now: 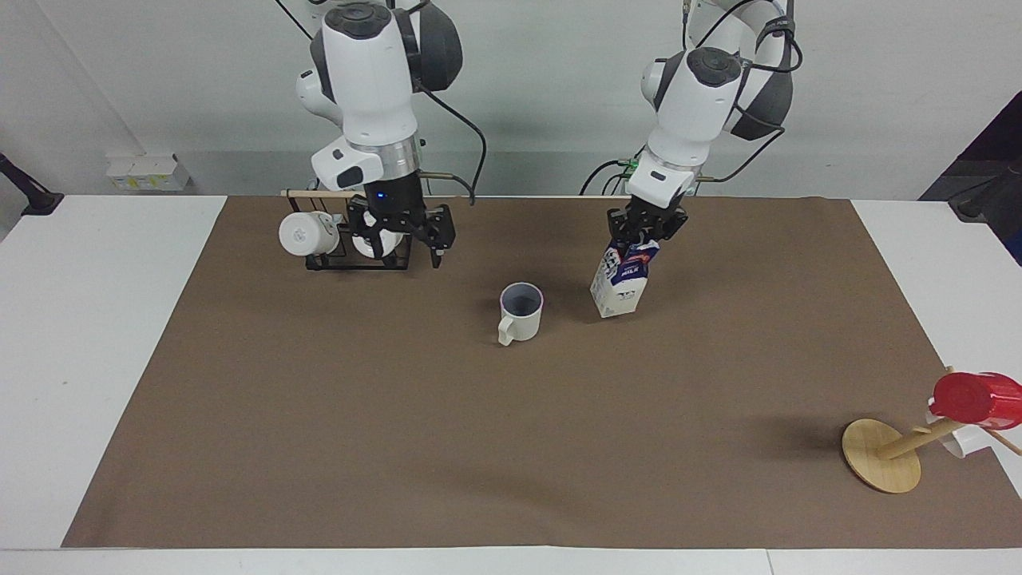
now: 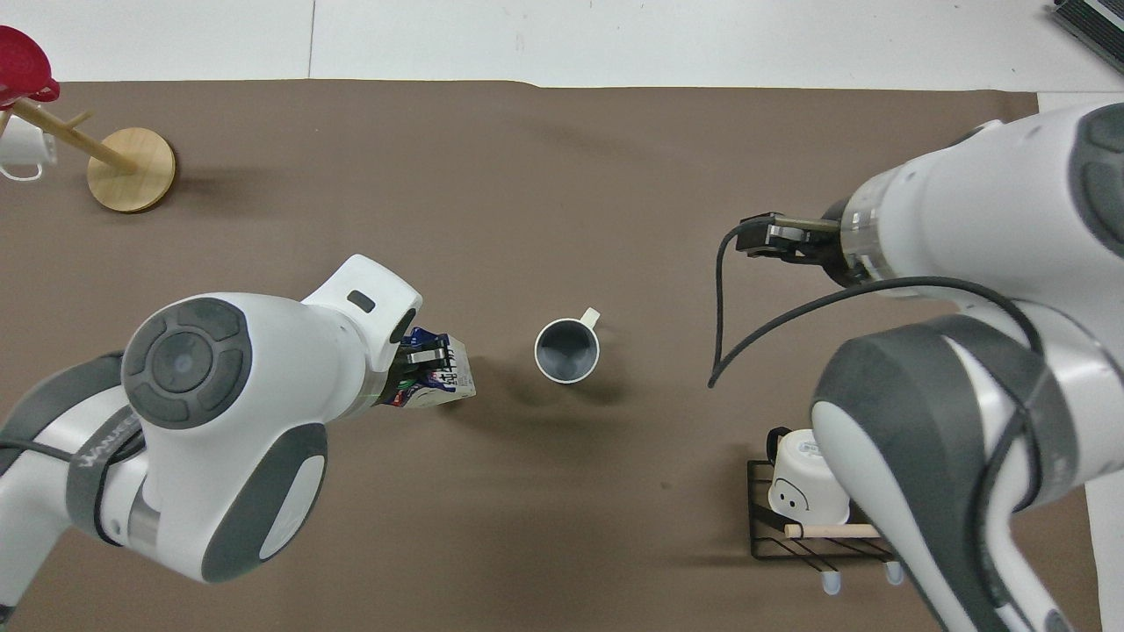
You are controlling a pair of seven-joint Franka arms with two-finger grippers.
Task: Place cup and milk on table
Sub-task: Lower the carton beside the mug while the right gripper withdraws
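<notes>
The cup (image 1: 520,311) (image 2: 567,351), cream-white with a lavender-blue inside, stands upright on the brown mat (image 1: 479,447) of the table (image 1: 96,319), with nothing touching it. The milk (image 1: 619,283) (image 2: 442,384) hangs tilted beside the cup, toward the left arm's end. My left gripper (image 1: 643,233) is shut on the milk's gable top. Its lower edge is at or just above the mat; I cannot tell which. My right gripper (image 1: 406,243) hangs open and holds nothing, raised over the mat by the mug rack.
A black wire rack (image 1: 351,257) (image 2: 773,535) with white mugs stands near the robots at the right arm's end. A wooden mug tree (image 1: 882,455) (image 2: 132,168) carrying a red cup (image 1: 974,399) (image 2: 22,66) stands at the mat's corner farthest from the robots.
</notes>
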